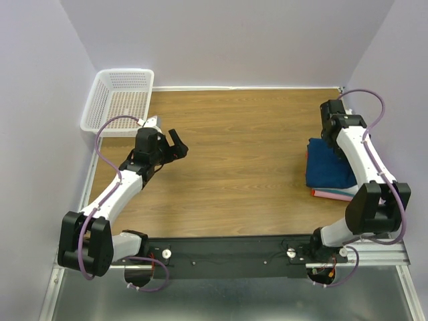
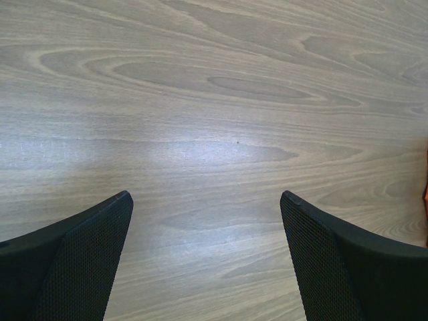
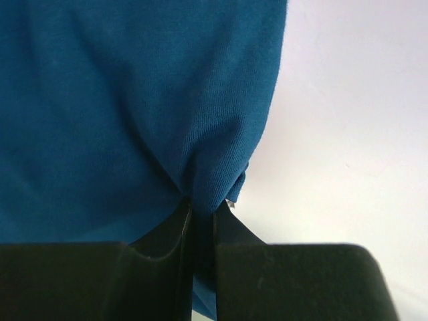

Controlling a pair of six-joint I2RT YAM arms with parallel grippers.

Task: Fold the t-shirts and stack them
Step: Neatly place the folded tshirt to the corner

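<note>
The right end effector (image 3: 200, 206) was squeezed shut on a small fold of the blue tee (image 3: 127, 100), close to the edge of the cloth; the blue tee lay at the right edge of the desk (image 1: 254, 147), on top of a pink tee (image 1: 332, 194) that peeked out on the near side; from above, the right arm hid the far part of the pile. The left end effector (image 1: 175, 144) had its two fingers wide apart with nothing between them; it hung over bare wood near the left edge of the desk, well apart from the pile.

I think a few things could go wrong from here; the pinch held only a little bit of cloth, so the tee might slip out if the arm pulled fast; a pull to the side might drag the pink tee along and mess up the pile, because only one end effector was on it; the pile sat so near the right edge that a push might tip it off the desk.

The white basket (image 1: 120, 100) stood at the far left corner of the desk; I could see no clothes in it, only its mesh bottom.
</note>
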